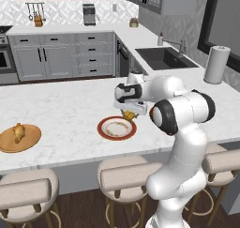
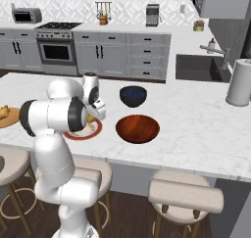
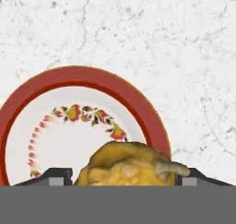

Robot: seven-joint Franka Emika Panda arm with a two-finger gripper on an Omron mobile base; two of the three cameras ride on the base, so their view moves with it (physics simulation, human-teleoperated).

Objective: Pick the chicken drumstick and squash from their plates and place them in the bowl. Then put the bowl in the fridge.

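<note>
A: The gripper (image 3: 120, 181) is clamped on the squash (image 3: 126, 165), just above the white plate (image 3: 27, 112)?

B: Yes. Lift straight, then carry it right to the reddish-brown bowl (image 2: 138, 128), releasing low.

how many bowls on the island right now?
2. The reddish-brown bowl sits near the island's front edge, right of the red-rimmed plate; the smaller dark blue bowl sits just behind it. The arm may hide others.

Open marble counter (image 2: 196, 129) between my gripper (image 1: 130, 114) and the red-brown bowl (image 2: 138, 128); nothing stands in that stretch. Blue bowl (image 2: 133, 96) sits just behind it. Paper towel roll (image 2: 240, 83) stands far right, well apart.
</note>
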